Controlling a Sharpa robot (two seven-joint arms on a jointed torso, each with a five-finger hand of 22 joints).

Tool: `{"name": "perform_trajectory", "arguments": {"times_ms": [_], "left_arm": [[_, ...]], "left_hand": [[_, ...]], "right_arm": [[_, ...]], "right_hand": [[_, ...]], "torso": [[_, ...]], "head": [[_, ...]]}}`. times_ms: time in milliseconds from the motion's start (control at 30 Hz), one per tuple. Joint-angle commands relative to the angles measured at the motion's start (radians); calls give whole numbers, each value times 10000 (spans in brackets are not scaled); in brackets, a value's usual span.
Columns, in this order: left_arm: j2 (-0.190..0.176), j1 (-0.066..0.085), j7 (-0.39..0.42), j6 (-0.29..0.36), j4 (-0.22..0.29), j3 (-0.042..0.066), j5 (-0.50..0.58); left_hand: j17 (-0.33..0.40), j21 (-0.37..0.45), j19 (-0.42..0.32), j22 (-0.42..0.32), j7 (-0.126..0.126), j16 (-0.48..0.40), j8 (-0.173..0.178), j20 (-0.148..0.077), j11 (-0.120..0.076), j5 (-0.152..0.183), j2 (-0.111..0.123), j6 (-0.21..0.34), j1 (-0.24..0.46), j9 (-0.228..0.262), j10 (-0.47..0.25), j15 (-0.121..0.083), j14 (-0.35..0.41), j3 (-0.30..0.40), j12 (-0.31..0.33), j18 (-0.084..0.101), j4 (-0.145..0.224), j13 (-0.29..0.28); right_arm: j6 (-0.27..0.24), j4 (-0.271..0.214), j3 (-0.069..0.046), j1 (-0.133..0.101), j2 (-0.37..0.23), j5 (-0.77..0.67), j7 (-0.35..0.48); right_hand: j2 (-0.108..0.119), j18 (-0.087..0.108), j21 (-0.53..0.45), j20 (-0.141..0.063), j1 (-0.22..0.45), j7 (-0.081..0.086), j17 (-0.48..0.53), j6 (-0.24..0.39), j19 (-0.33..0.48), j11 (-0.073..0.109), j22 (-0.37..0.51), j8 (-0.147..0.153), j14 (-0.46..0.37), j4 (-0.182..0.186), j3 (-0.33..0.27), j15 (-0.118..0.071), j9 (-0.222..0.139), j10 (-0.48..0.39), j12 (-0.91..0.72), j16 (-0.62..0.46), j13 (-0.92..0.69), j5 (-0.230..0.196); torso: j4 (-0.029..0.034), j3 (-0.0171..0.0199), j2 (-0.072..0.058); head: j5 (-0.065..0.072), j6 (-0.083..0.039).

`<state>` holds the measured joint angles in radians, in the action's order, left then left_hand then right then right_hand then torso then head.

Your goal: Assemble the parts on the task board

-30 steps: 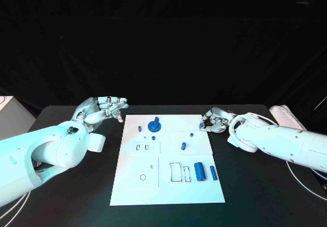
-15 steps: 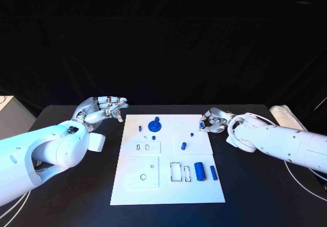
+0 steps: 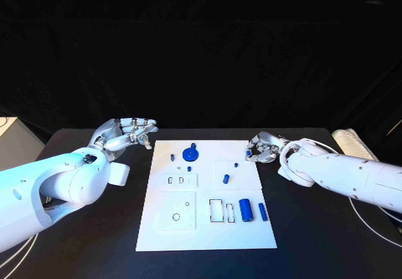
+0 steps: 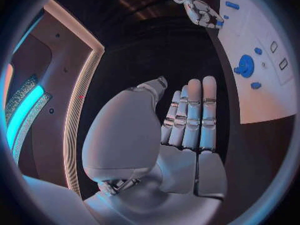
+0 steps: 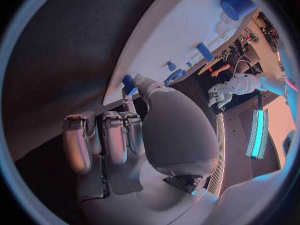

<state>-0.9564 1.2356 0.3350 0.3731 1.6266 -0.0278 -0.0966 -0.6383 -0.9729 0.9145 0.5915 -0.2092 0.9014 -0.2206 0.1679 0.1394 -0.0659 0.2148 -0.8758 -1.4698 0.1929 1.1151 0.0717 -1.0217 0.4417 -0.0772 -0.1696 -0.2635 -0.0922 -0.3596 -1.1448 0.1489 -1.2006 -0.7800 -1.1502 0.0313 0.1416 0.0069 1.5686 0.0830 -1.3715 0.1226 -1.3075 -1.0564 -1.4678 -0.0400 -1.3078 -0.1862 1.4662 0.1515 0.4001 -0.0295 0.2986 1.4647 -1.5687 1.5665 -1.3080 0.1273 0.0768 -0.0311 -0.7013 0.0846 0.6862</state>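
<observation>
The white task board (image 3: 205,232) lies in the middle of the black table. On it are a round blue part (image 3: 191,154), a blue cylinder (image 3: 244,210), a thin blue rod (image 3: 262,211) and several small blue pieces such as one at mid-board (image 3: 225,178). My right hand (image 3: 263,146) hovers at the board's far right corner with its fingers curled, pinching a small blue part (image 5: 128,83) at its fingertips. My left hand (image 3: 125,133) is off the board's far left corner, holding nothing, its fingers (image 4: 190,110) partly curled.
A pale wrapped object (image 3: 352,142) lies at the table's right edge. A white box (image 3: 7,125) stands beyond the left edge. Cables (image 3: 369,215) run along the table's near right side. Empty slots (image 3: 216,210) sit in the board's near half.
The right hand has stayed at the board's far right corner, still pinching the small blue part. The left hand has stayed where it was.
</observation>
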Motion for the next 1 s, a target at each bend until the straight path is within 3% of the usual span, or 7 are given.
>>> {"name": "perform_trajectory", "arguments": {"times_ms": [33,267,467,567,767,1000], "left_arm": [[14,6,-4,-206,12,7,-71],[14,5,-15,-205,2,7,-86],[9,5,-22,-203,-4,7,-89],[6,5,-27,-202,-13,7,-90],[38,6,-41,-207,-45,6,-87],[106,7,-74,-229,-64,4,-84]], "left_hand": [[9,-22,-58,9,16,-46,56,-8,24,56,-30,69,44,17,-59,-13,83,21,47,-147,27,-7],[9,-22,-58,9,16,-46,56,-8,24,56,-30,69,44,17,-59,-13,83,21,47,-147,27,-7],[13,-24,-63,9,14,-47,61,-6,27,57,-32,78,40,16,-69,-10,84,23,50,-147,31,-6],[13,-24,-63,9,14,-47,61,-6,27,57,-32,78,40,16,-69,-10,84,23,50,-147,31,-6],[16,-25,-65,9,13,-48,62,-5,28,57,-33,81,36,17,-73,-10,85,25,50,-147,35,-6],[20,-27,-69,9,12,-48,64,-3,29,60,-27,85,48,18,-75,-6,85,18,49,-147,30,-6]], "right_arm": [[-348,11,1,11,5,-33,172],[-978,-82,0,15,-10,-40,179],[-1430,-532,-15,-42,-142,-158,-231],[-1523,-1054,-34,-216,-288,-228,-667],[-1702,-2361,-47,-578,-483,-641,-1742],[-1682,-3771,-37,-680,-132,-1306,-3179]], "right_hand": [[-226,-69,22,-103,-93,-177,-2633,-239,-1030,101,-2630,-224,1046,-64,165,-82,182,1061,-21,43,-2628,39],[-177,-69,22,-195,39,-273,-2633,-285,-1030,198,-2630,-493,1046,-165,347,-165,311,1061,-21,43,-2628,23],[-129,-69,22,-207,115,-266,-2633,-244,-1030,202,-2630,-536,1046,-169,368,-165,332,1061,-21,43,-2628,20],[-149,-69,22,-205,127,-237,-2633,-136,-1030,184,-2630,-552,1046,-204,462,-145,343,1041,7,43,-2608,29],[-212,-69,22,-173,192,-176,-2633,37,-1030,130,-2630,-623,1046,-261,643,-98,382,938,153,43,-2511,22],[-219,-69,22,-164,257,-172,-2633,56,-1030,124,-2630,-654,1046,-244,665,-90,396,937,155,43,-2510,18]], "torso": [[5,-2,5],[17,-9,13],[-16,-21,29],[-32,-24,43],[-103,-81,130],[-138,-130,197]], "head": [[4,16],[-10,12],[-57,4],[-60,-3],[-151,52],[-283,163]]}}
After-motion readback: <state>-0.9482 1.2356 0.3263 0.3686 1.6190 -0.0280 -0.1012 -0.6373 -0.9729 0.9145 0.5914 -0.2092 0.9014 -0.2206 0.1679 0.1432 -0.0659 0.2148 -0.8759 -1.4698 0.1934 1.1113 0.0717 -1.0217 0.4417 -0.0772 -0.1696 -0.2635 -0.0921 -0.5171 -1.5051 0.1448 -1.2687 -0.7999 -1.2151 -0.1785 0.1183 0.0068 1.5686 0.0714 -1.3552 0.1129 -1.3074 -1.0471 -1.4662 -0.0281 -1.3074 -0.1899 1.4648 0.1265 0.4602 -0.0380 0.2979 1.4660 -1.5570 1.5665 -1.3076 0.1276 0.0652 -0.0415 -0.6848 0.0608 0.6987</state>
